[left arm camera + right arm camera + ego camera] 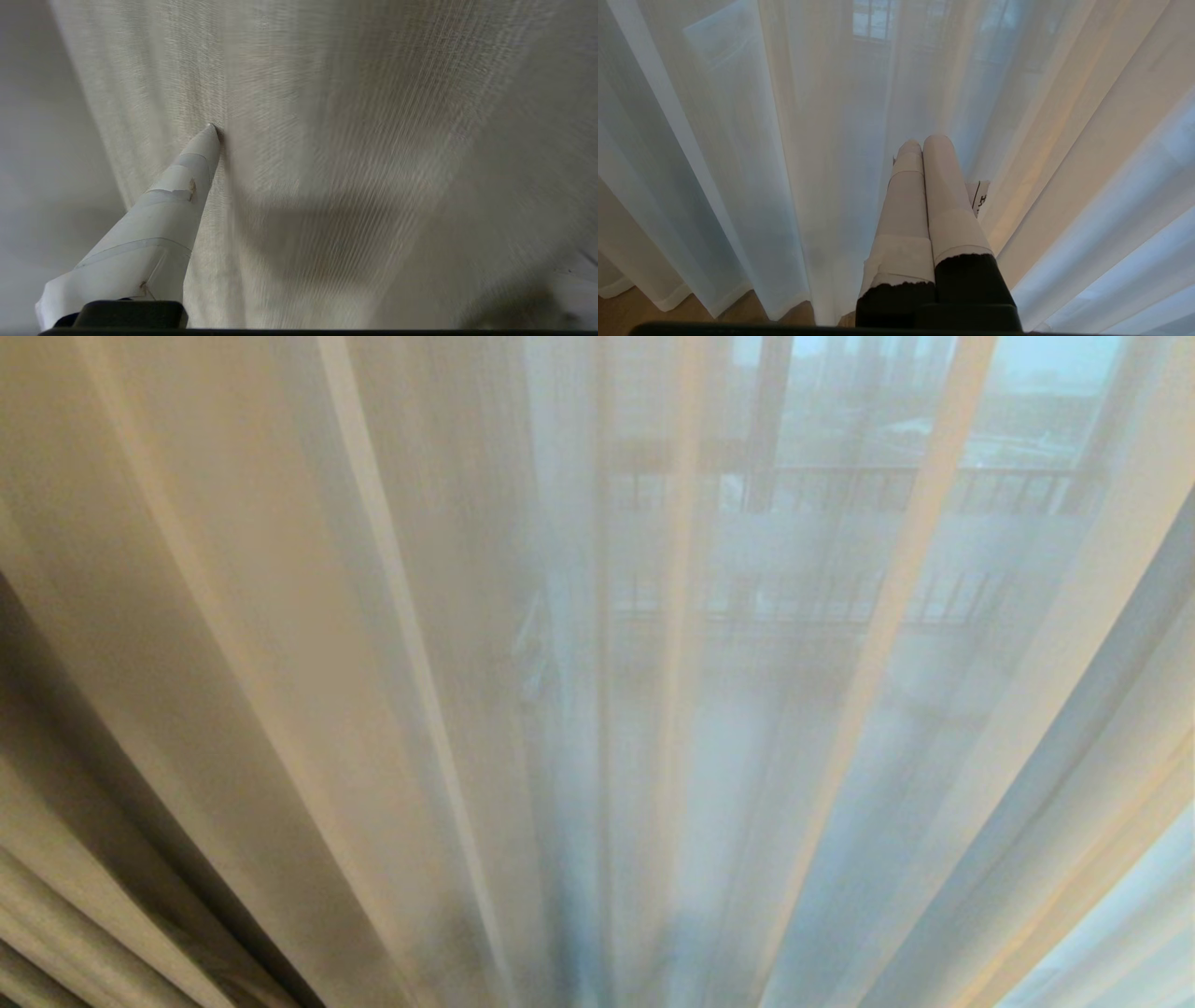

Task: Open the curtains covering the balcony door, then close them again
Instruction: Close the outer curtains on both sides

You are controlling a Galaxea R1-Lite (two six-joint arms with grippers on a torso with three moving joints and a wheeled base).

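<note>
The curtains fill the head view: the see-through sheer layer (709,709) hangs across the middle and right, and the heavy cream layer (187,644) hangs at the left. A dark upright of the balcony door (767,420) shows dimly through the sheer. Neither arm is in the head view. In the left wrist view my left gripper (308,140) is open wide against the textured cream curtain (327,93). One taped finger (187,172) touches the cloth with its tip, and folds cover the other side. My right gripper (923,142) is shut and empty, pointing at the sheer (738,140).
Railing bars (840,607) and buildings outside show faintly through the sheer. A strip of wooden floor (626,312) lies under the sheer's hem. A small paper label (980,196) sticks out beside the right fingers.
</note>
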